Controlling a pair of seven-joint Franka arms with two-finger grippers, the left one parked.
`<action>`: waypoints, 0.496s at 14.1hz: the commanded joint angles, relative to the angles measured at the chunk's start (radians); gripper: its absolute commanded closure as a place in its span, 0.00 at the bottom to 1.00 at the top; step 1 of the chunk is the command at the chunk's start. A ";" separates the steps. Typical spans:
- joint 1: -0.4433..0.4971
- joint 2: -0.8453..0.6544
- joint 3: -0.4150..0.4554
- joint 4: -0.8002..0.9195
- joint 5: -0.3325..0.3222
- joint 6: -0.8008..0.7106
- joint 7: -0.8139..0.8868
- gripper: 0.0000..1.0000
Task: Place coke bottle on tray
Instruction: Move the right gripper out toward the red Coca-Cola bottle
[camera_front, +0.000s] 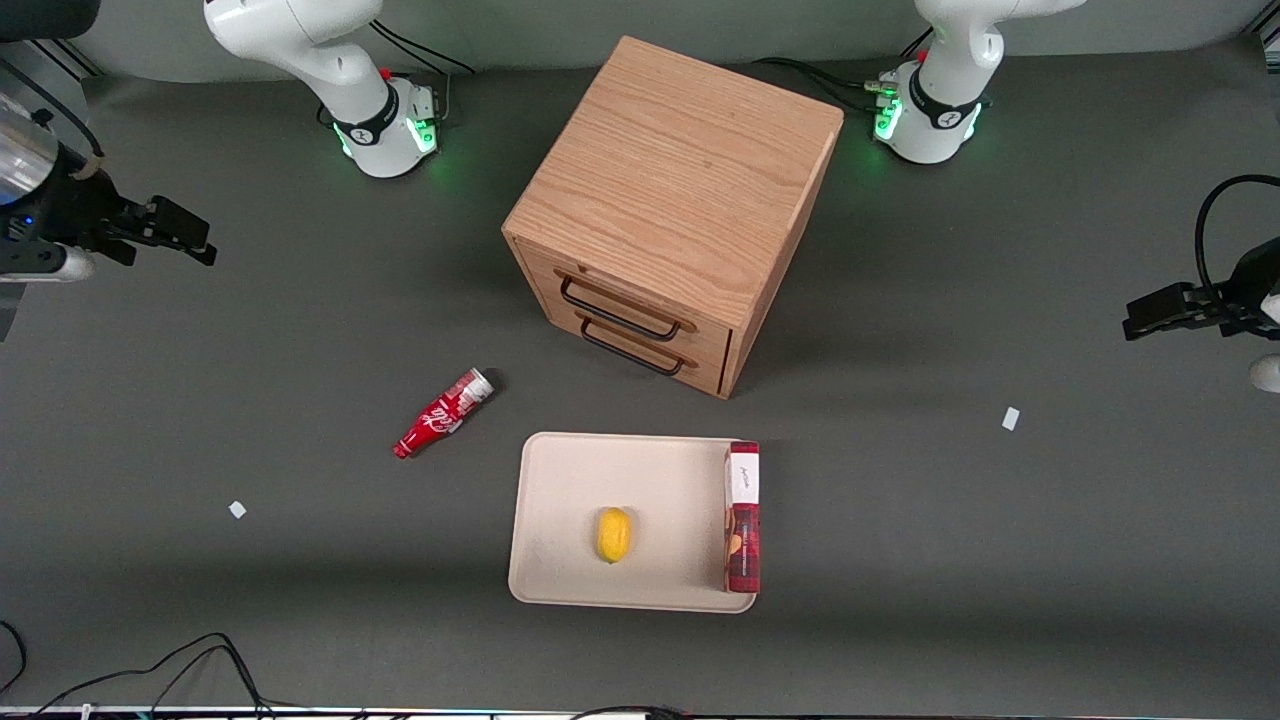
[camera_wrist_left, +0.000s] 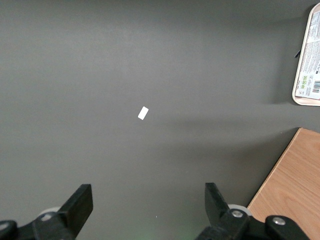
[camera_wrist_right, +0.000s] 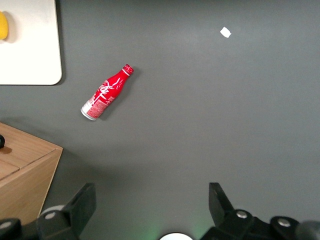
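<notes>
Lying on its side at the front view's centre-left, the small red contour coke bottle (camera_front: 444, 412) may roll when pinched; an open-fingered gripper (camera_front: 170, 232) hovers upper left, the cream rectangular tray (camera_front: 560, 520) beside the bottle.

One coke bottle (camera_front: 443, 413), one tray (camera_front: 560, 520), one lemon (camera_front: 614, 535), one box (camera_front: 742, 517), one cabinet (camera_front: 672, 200) with two drawers, two paper scraps (camera_front: 237, 510); two grippers (camera_front: 180, 232), one upper left, one at the right edge.

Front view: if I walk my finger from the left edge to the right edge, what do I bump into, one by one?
gripper → coke bottle → lemon on the tray → red-and-white box → white paper scrap → second gripper
</notes>
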 joint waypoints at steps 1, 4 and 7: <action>0.009 0.072 0.041 0.000 0.046 0.053 0.168 0.00; 0.008 0.142 0.118 -0.047 0.072 0.171 0.385 0.00; 0.009 0.237 0.172 -0.110 0.077 0.319 0.592 0.00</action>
